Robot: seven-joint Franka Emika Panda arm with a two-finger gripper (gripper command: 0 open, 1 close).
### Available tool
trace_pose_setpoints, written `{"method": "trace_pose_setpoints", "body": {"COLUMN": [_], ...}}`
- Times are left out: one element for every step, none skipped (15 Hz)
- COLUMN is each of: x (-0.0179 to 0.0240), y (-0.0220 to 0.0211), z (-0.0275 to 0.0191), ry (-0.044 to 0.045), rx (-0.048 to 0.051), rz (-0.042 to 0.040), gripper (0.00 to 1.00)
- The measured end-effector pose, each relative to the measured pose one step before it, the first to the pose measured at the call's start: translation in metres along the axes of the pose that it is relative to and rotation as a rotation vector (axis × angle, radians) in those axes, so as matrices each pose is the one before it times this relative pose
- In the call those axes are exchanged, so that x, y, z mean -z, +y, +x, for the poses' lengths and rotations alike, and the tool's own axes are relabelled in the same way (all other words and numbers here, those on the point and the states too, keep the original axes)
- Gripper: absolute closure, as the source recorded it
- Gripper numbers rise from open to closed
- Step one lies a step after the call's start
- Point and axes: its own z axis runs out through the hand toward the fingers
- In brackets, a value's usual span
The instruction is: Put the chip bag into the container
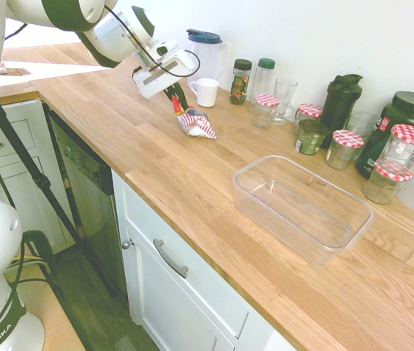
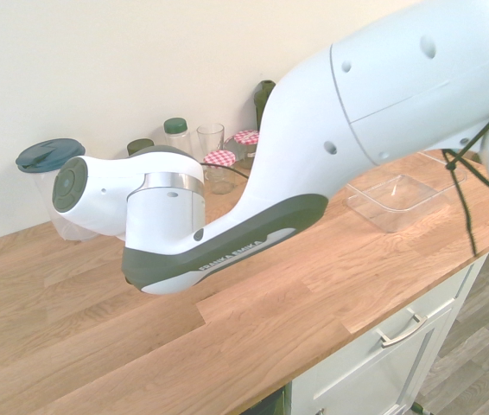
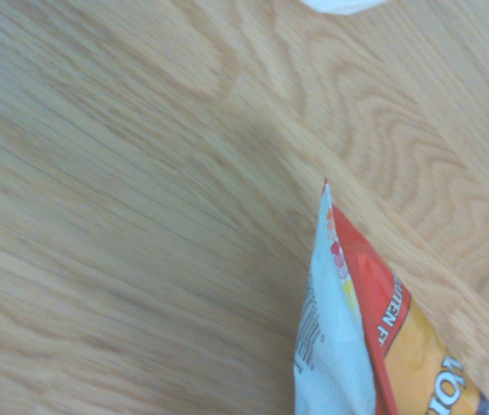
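White two-finger gripper point(image 1: 175, 93) pinched closed on the upper part of the small crumpled foil chip bag, red-and-white striped point(image 1: 194, 123), at the far stretch of the light wooden worktop point(image 1: 164, 152). Bag's lower end is at or just above the wood (can't tell if it bears weight). Wrist view has its red and orange face and a pale side, coming up to a pointed corner.

White ceramic mug point(image 1: 205, 92) just beside the bag, close to the gripper too. Large clear plastic rectangular container point(image 1: 302, 212), upright, open on top, well apart from the bag, nearer the cupboard side; nothing in it.

Progress: grasp looks done, so early-to-middle of the job, I'd say. Left: lift, carry across, lower inside the rim, let go. Lift should go clear of the mug and the glass jars with red-checked lids point(image 1: 264, 110) (jars sit behind the route, so modest risk). Foil is likely slippery and could crumple or slide out if the pinch is shallow. Container looks roomy enough.
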Motion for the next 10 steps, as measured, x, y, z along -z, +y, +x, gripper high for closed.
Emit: {"method": "trace_pose_setpoints", "body": {"x": [0.00811,0.00869,0.00951,0.01044,0.01139,0.01151,0.01092,0.00859,0.00568,0.00215], "y": [0.01123,0.01342,0.01652,0.01979,0.02223,0.0246,0.02785,0.02992,0.03169,0.0364], "z": [0.00088,0.0029,0.00597,0.01021,0.01436,0.01796,0.02146,0.02268,0.02237,0.02267], "ry": [0.01515,0.01544,0.01396,0.01272,0.01217,0.0107,0.003,-0.00233,-0.0076,-0.00948], "rx": [-0.01317,-0.01634,-0.0184,-0.02478,-0.03116,-0.03446,-0.03724,-0.03647,-0.0303,-0.02989], "rz": [0.00144,0.00339,0.00456,0.00905,0.01148,0.01408,0.02056,0.0231,0.0207,0.01589], "gripper": [1.0,1.0,1.0,1.0,1.0,1.0,1.0,1.0,1.0,1.0]}}
